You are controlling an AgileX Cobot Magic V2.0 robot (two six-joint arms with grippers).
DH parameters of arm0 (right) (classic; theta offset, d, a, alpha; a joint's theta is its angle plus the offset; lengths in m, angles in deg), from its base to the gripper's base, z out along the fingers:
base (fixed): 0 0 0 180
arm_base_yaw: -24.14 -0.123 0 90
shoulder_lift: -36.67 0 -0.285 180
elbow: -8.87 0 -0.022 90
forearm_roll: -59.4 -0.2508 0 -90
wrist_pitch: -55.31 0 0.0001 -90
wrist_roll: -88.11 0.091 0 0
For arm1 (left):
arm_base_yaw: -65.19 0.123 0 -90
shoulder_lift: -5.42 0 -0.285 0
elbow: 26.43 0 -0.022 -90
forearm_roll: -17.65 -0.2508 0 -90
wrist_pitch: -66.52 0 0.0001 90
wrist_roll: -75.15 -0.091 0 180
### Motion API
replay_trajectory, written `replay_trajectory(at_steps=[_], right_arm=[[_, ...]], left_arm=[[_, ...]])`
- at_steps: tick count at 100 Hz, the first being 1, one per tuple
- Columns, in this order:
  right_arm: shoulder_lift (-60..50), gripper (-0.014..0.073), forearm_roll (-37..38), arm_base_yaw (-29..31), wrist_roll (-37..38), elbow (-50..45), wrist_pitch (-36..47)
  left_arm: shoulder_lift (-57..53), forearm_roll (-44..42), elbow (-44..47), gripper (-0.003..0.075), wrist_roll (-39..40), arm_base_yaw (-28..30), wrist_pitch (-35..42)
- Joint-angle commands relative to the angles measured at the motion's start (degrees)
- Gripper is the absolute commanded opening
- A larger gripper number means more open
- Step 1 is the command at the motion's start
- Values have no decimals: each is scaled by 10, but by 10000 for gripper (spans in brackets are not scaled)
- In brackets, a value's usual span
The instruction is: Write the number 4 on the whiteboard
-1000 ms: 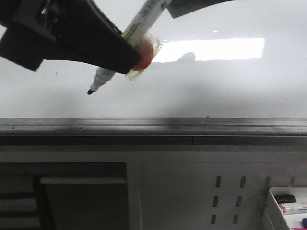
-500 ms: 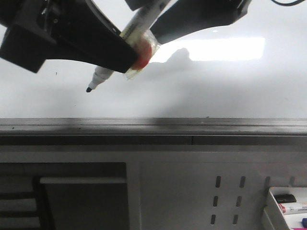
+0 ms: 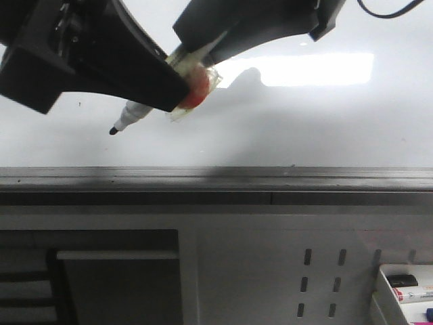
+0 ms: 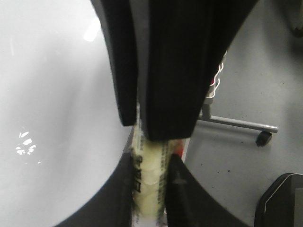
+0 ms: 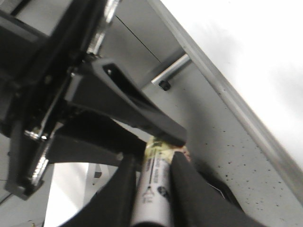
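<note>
Glossy white fills the far half of the front view: we take this for the whiteboard (image 3: 304,122), with a bright rectangular light reflection (image 3: 318,69) toward its right side and a grey metal lower edge (image 3: 270,177) running the full width.

We see no strokes of the number 4 on the board; its surface looks unmarked apart from a tiny speck near the left gripper.

Left gripper (image 3: 177,87) reaches in from the far left corner, fingers closed tight on a marker (image 3: 128,119) at a taped yellowish wrap with a red patch (image 3: 195,91). In the left wrist view the two fingers (image 4: 175,189) pinch the wrapped barrel (image 4: 149,175) with no gap showing.

Marker tip (image 3: 113,131) points down and left, over the board above the metal edge; we cannot tell whether it touches the surface.

Right gripper (image 3: 203,51) comes in from the far edge, right of centre, meeting the marker's upper barrel just beside the left fingers. The right wrist view shows its fingers (image 5: 187,189) bracketing the white barrel (image 5: 154,194) closely on both sides, gripping it.

Open board lies to the right of both grippers and below the tip down to the metal edge.

Below the edge sits a grey perforated panel (image 3: 318,281); a small tray (image 3: 382,298) holding markers is at the near right corner.
</note>
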Motion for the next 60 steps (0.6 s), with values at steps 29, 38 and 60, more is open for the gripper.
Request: replay_trajectory(at_steps=[29,38,60], right_arm=[[-17,-62,-48,-2,-6,18,-25],[-26,-62,-44,-2,-7,16,-8],[-94,-52,-44,-2,-30,-46,103]], left_arm=[[-16,21,-20,349,17,-1,30],[-24,21,-20,534,56,19,26],[-78,28,-20,523,91,109,-5]])
